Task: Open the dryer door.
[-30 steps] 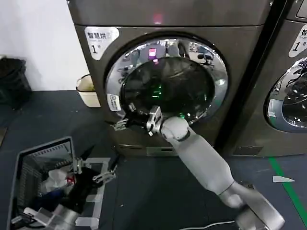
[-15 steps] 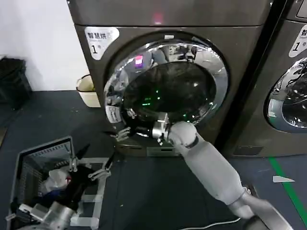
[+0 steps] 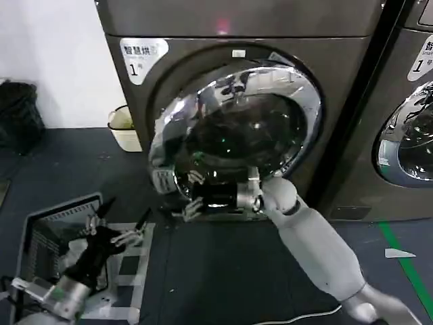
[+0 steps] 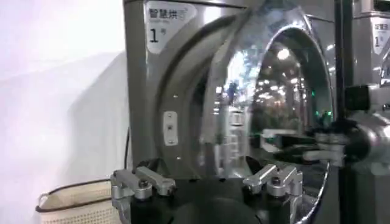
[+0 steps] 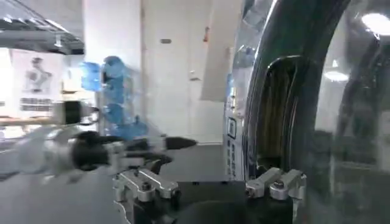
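Note:
The dryer (image 3: 237, 20) is a dark bronze-grey machine with a white "1" sticker and a pink light. The dryer door (image 3: 237, 128), chrome-rimmed with dark glass, stands partly open, its left edge swung out from the front. My right gripper (image 3: 193, 196) is open at the door's lower left rim, one finger on either side of that edge. In the right wrist view the rim and glass (image 5: 304, 91) lie close beside the spread jaws. My left gripper (image 3: 122, 220) hangs open low at the left, above the floor. From the left wrist view the open door (image 4: 286, 91) and the right gripper (image 4: 292, 143) are seen edge-on.
A grey basket (image 3: 40, 230) of clothes lies at the lower left, next to white tape marks (image 3: 128, 271). A cream bin (image 3: 122, 125) stands beside the dryer. A second machine (image 3: 406, 101) stands at the right. A green floor line (image 3: 406, 264) runs in front of it.
The door has swung from nearly shut to partly open. The right gripper moved down, toward me, with the door's lower left edge. The left gripper drifted slightly left.

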Motion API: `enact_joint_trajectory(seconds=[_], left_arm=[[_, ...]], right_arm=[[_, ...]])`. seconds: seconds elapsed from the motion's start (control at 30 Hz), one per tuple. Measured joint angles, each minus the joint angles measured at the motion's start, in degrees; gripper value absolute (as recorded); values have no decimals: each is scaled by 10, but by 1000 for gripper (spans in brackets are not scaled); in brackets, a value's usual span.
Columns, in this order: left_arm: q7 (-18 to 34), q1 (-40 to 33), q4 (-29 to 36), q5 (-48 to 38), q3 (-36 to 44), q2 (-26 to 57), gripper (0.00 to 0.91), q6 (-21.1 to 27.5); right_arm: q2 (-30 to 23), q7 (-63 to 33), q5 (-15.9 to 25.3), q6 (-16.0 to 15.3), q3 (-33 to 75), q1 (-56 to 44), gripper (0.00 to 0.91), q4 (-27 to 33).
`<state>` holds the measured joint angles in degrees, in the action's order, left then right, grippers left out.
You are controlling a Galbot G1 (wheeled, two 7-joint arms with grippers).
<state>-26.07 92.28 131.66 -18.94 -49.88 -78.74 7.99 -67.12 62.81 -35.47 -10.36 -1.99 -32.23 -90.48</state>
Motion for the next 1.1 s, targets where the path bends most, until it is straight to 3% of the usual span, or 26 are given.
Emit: enact_joint_trajectory(seconds=[0.43, 0.6, 0.8, 1.1], left_arm=[[-54, -43, -40, -80, -44, 37, 907, 34], [-25, -71, -73, -128, -27, 68, 907, -8], [7, -95, -114, -207, -8, 115, 907, -21], [0, -154, -157, -312, 47, 185, 907, -24]], right_arm=[[30, 109, -5, 2, 16, -24, 907, -6], [38, 135, -4, 1, 26, -35, 907, -9], [49, 174, -3, 0, 44, -57, 907, -18], [64, 210, 8, 5, 76, -87, 907, -13]])
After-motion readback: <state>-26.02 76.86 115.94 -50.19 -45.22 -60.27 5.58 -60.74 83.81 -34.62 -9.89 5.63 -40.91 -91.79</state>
